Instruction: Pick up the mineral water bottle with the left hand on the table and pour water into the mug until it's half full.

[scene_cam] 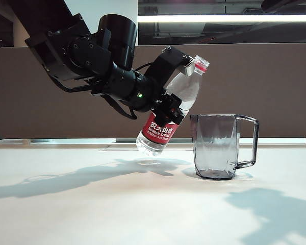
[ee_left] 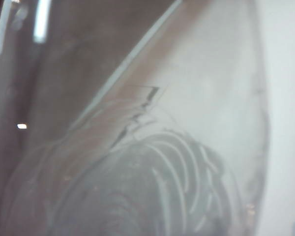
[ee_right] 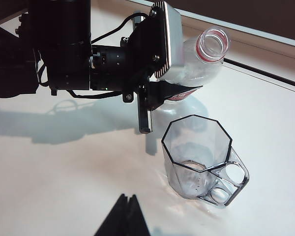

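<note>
A tall clear plastic mineral water bottle [scene_cam: 169,109] with a red-and-white label is clamped mid-body by the black left gripper [scene_cam: 168,104]. It hangs above the off-white table [scene_cam: 92,214], just beside the smoky grey faceted mug [scene_cam: 217,145]. Its open neck tilts toward the mug, likely to pour. The right gripper [ee_right: 124,216], its tips together, waits nearer the camera, well clear.

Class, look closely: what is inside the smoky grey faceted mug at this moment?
The smoky grey faceted plastic mug shows only its bare bottom; no water is visible. The tilted clear plastic bottle, held in the left gripper jaws, has not poured yet. Nothing covers the mug's inside.
</note>
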Tool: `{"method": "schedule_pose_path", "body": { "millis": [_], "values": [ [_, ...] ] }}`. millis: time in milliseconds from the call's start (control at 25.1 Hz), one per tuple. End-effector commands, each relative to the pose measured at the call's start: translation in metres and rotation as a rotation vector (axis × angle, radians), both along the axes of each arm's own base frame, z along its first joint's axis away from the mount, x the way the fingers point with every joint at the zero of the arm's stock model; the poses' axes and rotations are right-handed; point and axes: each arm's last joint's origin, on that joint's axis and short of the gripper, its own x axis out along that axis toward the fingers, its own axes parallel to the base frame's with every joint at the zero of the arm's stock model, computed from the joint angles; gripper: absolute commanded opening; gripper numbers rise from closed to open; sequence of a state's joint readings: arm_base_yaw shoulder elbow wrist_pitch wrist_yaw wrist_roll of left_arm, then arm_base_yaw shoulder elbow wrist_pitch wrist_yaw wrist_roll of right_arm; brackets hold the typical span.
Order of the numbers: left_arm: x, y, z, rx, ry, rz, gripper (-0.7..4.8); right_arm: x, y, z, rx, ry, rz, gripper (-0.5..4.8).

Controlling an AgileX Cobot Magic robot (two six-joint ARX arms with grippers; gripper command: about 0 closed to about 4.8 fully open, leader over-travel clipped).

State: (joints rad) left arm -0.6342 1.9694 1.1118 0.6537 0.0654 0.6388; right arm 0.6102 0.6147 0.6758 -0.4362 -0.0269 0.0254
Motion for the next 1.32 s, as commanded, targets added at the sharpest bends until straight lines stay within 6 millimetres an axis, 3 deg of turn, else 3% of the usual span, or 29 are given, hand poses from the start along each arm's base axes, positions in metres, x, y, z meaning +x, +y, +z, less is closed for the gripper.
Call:
{"method": "schedule_pose_path", "body": {
  "millis": [40, 558, 1315],
  "values": [
    [0.0001, -0.0007, 0.0141, -0.043, -0.071, -0.007, 1.79, -0.0003, -0.0004, 0.0035, 0.01, -0.021, -0.002, -0.09],
    [-0.0074, 0.0051, 0.0153, -0.038, -0.076, -0.007, 1.79, -0.0003, -0.0004, 0.0035, 0.01, -0.021, -0.002, -0.09],
    [-0.007, 0.0052, 0.0169, 0.162, -0.267, -0.049, 1.79, -0.0012, -0.0012, 0.0001, -0.013, 0.009, -0.005, -0.09]
  ]
}}
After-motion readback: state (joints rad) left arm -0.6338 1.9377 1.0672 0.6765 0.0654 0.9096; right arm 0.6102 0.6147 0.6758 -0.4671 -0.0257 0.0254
